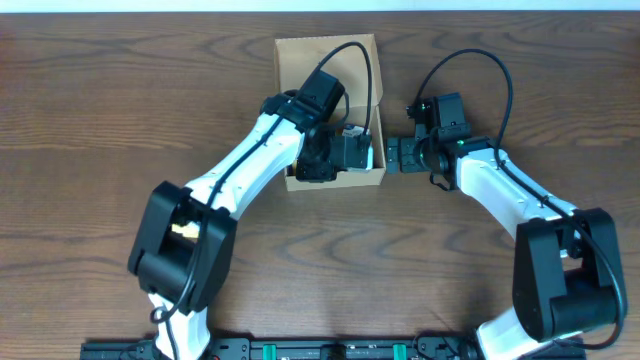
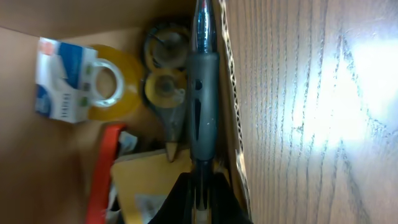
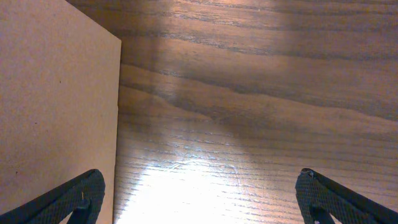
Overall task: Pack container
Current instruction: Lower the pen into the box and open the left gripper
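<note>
The container (image 1: 300,62) is a tan cardboard box, open, with its flap lying flat at the far side. My left gripper (image 1: 346,152) reaches inside it and is shut on a dark grey pen (image 2: 203,93). The pen lies along the box's near wall, just above the things inside. On the box floor (image 2: 37,162) lie a clear tape roll in a blue and white pack (image 2: 87,84), a tape dispenser (image 2: 165,81), a red item (image 2: 102,168) and a yellow pad (image 2: 146,180). My right gripper (image 1: 400,156) stands open on the table just right of the box, holding nothing.
In the right wrist view the box's outer wall (image 3: 56,99) fills the left side, and one finger (image 3: 78,198) sits in front of it. Bare wooden table (image 3: 249,124) lies between and beyond the fingers. Both arms crowd the box's near right corner.
</note>
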Controlling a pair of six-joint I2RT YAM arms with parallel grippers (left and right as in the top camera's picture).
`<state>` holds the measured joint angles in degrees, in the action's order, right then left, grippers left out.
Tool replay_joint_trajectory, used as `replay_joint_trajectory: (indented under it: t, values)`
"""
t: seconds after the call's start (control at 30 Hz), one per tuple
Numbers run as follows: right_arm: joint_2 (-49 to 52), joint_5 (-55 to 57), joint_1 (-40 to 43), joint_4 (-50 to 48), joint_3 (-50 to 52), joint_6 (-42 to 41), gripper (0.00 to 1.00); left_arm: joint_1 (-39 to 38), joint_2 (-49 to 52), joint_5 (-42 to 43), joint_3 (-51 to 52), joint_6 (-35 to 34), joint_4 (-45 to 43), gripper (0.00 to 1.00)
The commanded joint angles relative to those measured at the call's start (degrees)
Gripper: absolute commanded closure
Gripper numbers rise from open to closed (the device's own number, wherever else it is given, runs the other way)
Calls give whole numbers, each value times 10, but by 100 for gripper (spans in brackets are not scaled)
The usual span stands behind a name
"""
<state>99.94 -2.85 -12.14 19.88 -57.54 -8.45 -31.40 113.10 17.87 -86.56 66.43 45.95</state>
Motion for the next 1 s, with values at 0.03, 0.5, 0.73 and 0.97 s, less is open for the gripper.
replay_joint_trajectory:
  t: [0.03,0.5,0.73,0.97]
  values:
    - [5,0,2,1,1,8,1,-1,4,3,-13,8,-3,94]
    - [5,0,2,1,1,8,1,-1,4,-5,-13,8,-3,74]
    - [5,0,2,1,1,8,1,-1,3,-47,-22,7,-5,79]
    - [5,0,2,1,1,8,1,-1,3,-63,-114,-12,47,79]
